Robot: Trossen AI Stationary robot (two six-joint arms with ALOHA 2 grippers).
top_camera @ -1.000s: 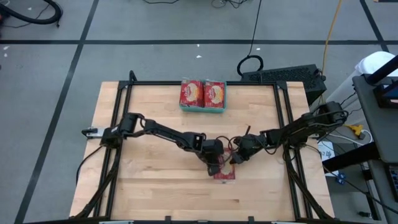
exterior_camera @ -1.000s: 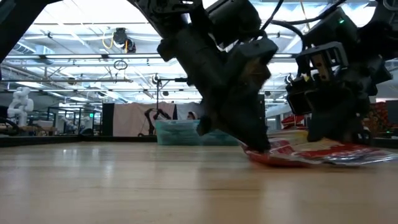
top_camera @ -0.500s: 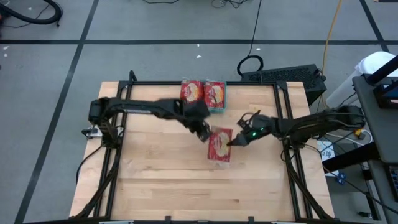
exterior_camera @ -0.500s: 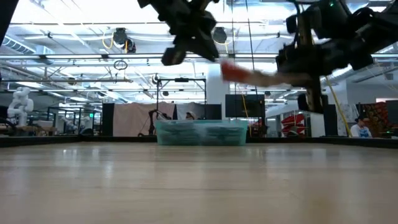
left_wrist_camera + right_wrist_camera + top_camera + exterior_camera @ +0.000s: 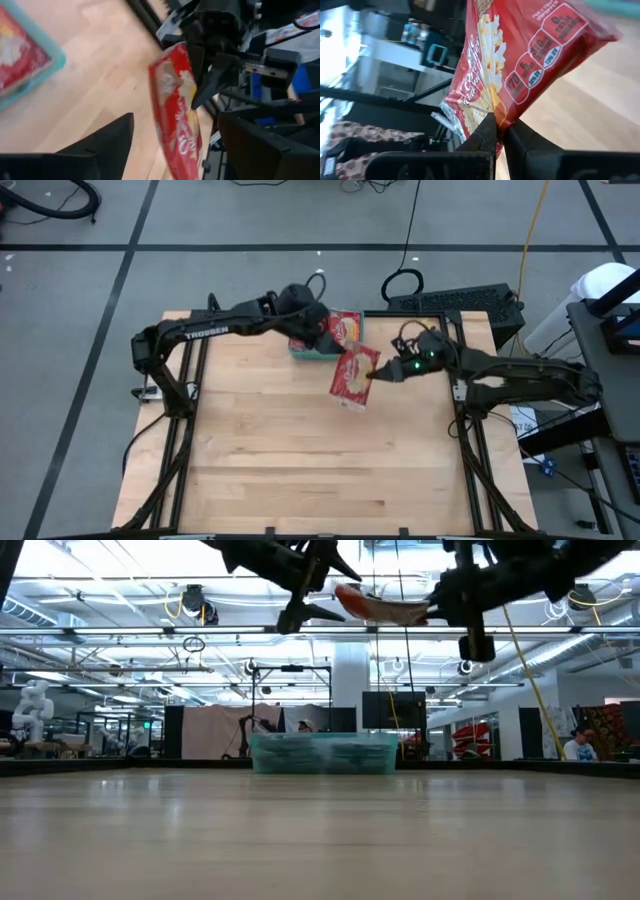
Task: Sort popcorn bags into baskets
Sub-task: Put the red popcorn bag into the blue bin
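With two popcorn bags (image 5: 343,330) already in the basket (image 5: 310,353), the right gripper (image 5: 375,375) pinches a third bag (image 5: 355,376) just short of it, while the left gripper (image 5: 322,332), over the basket, stands spread and empty.

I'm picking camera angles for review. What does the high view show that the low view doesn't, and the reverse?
High only: two red popcorn bags lying in the teal plastic tray, and the whole wooden table. Low only: the room beyond the table and how far the carried bag hangs above it. Both: the right gripper holding a red popcorn packet, and the left gripper nearby.
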